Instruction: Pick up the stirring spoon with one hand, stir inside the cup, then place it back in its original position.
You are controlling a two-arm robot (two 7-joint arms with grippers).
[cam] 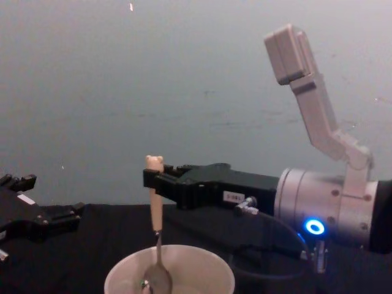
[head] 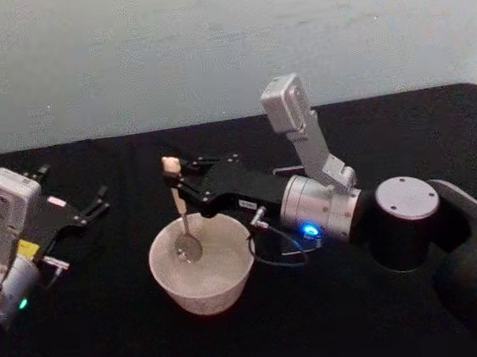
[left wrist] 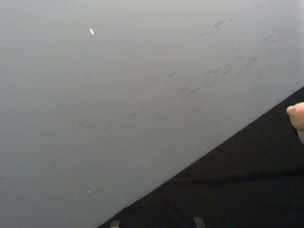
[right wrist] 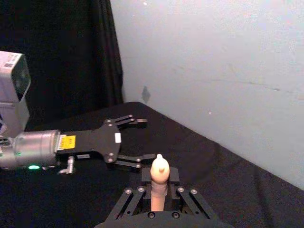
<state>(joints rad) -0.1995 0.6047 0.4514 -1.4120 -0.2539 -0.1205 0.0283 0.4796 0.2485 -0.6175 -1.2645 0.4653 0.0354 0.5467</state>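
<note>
Right gripper (head: 176,182), in the head view, reaches in from the right over the black cloth-covered table (head: 111,345) and pinches the handle of the slim stirring spoon (head: 179,208): pale beige handle with a small bear head on top, thin dark neck, shiny metal bowl. The spoon stands nearly upright with its long axis vertical, head up and bowl down inside the wide round cream-white cup (head: 204,300), left of the cup's middle. Left gripper (head: 98,202) sits at the table's left side, well apart from the cup.

From the left wrist, a pale grey wall (left wrist: 118,95) meets the black cloth, and a beige rounded shape at the edge is probably the bear head (left wrist: 297,116).

From the right wrist, the black fingers (right wrist: 142,192) are closed on the handle just below the bear head (right wrist: 160,168), which points up. Beyond it, the left gripper (right wrist: 142,139) has its fingers spread apart around nothing.

In the chest view, the spoon (cam: 156,211) hangs straight down from the right gripper (cam: 153,179), with its bowl below the thick rim of the cup (cam: 202,264). Whether the bowl touches the bottom is unclear.
</note>
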